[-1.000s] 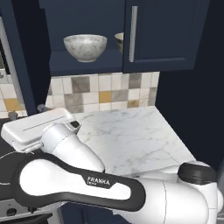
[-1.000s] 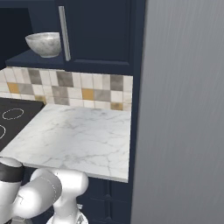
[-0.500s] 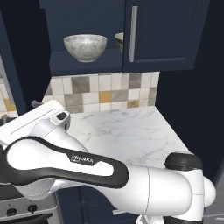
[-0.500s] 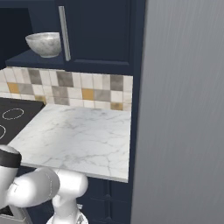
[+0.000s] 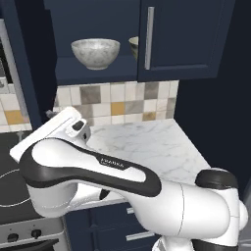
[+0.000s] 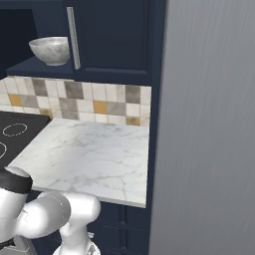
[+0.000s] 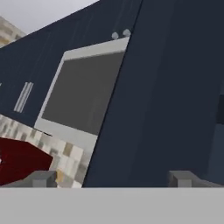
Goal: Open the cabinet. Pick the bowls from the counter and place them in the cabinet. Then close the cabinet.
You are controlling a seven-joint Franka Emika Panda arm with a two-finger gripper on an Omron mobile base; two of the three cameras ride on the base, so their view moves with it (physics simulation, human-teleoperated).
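A navy kitchen with a checkered tile backsplash (image 5: 117,100) is surrounding the white marble worktop (image 6: 94,159), which is lying bare between the black stovetop (image 6: 15,134) and a tall grey panel (image 6: 209,124). Above it, the cabinet (image 5: 181,39) is standing with its left side open and its right door, with the silver bar handle (image 5: 149,38), shut. The marbled bowl (image 5: 95,53) is sitting on the open shelf, and the beige bowl (image 5: 133,46) is peeking out beside it, partly hidden behind the shut door. The tool (image 7: 111,177) is holding its fingertips (image 7: 43,178) spread wide, gripping nothing, facing a navy cabinet face beside a grey microwave window (image 7: 83,94).
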